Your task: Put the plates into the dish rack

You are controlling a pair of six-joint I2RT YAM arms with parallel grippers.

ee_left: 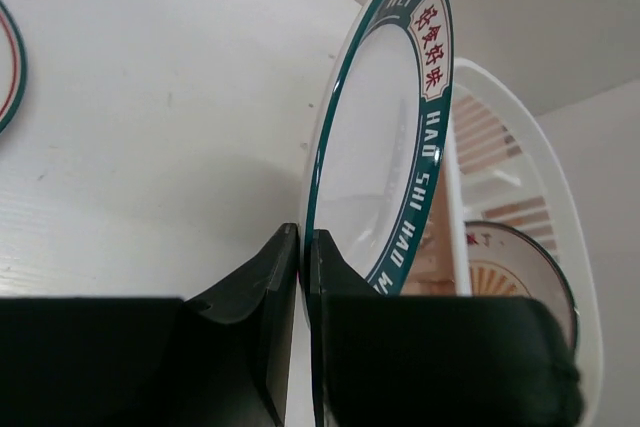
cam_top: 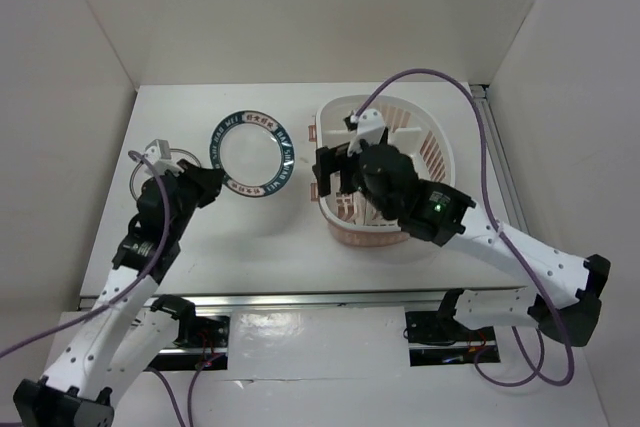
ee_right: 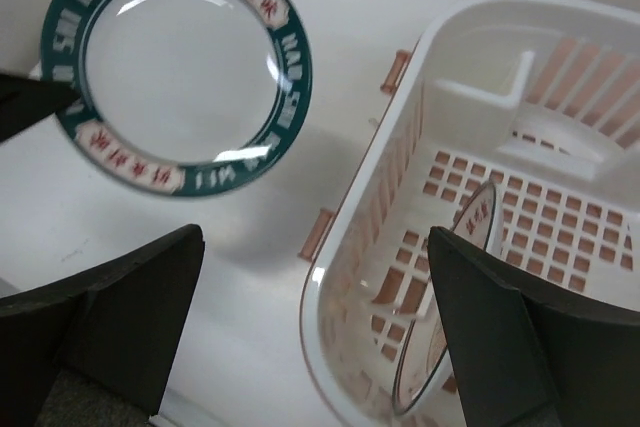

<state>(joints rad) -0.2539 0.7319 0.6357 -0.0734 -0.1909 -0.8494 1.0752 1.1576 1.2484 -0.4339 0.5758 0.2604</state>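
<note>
My left gripper [cam_top: 207,187] is shut on the rim of the lettered-rim plate [cam_top: 253,150] and holds it lifted off the table, left of the dish rack [cam_top: 430,142]. In the left wrist view the plate [ee_left: 380,167] stands edge-on between my fingers [ee_left: 305,257]. The sunburst plate [ee_right: 478,232] stands on edge inside the rack [ee_right: 400,107]; it also shows in the left wrist view [ee_left: 505,272]. My right gripper [ee_right: 315,332] is open and empty above the rack's left rim. The plate with red marks [cam_top: 138,179] lies on the table, partly under my left arm.
White walls close the table at the back and both sides. The rack [ee_left: 570,247] stands at the back right. A purple cable [cam_top: 480,147] loops over the rack's right side. A metal rail [cam_top: 300,299] runs along the near edge.
</note>
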